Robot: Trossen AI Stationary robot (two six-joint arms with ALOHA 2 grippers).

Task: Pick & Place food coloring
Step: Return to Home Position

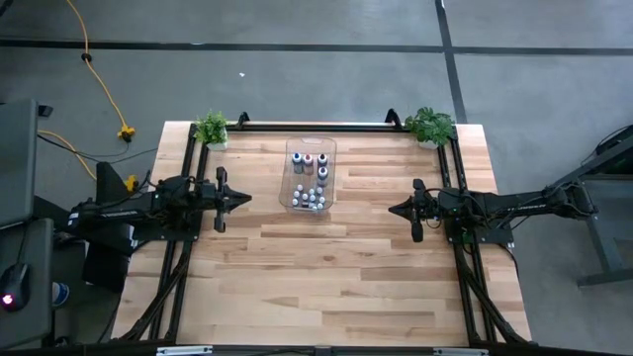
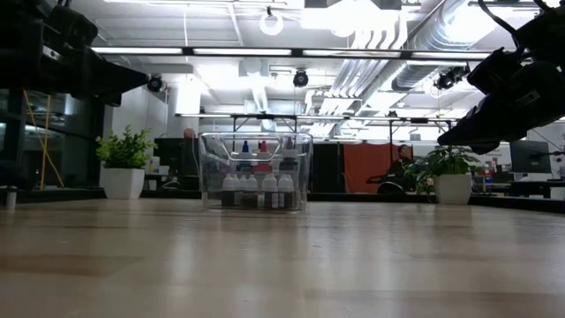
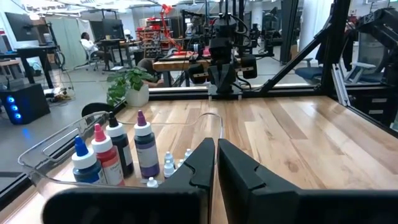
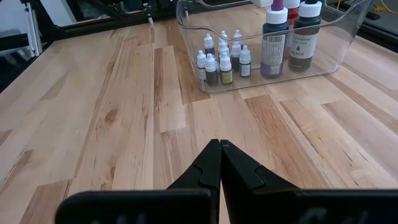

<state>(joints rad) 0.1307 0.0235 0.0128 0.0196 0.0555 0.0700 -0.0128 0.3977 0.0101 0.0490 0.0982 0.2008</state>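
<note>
The food coloring bottles (image 1: 310, 183) stand upright on the floor of a clear plastic bin (image 1: 331, 148) at the table's far middle. Several tiny white-capped bottles (image 4: 222, 57) crowd the bin's near end. A few larger bottles with blue, red, dark and purple bodies (image 3: 118, 152) stand at its far end. My left gripper (image 1: 247, 197) hovers left of the bin, shut, touching nothing. My right gripper (image 1: 393, 210) hovers right of the bin, shut (image 4: 220, 146), above bare table. In the low view the bin (image 2: 256, 170) stands on the tabletop with both arms held high on either side.
Two small potted plants (image 1: 212, 129) (image 1: 430, 125) stand at the table's far corners. A black frame rail (image 1: 316, 126) runs along the far edge, just behind the bin. Bare wood stretches across the table's near half (image 1: 316, 287).
</note>
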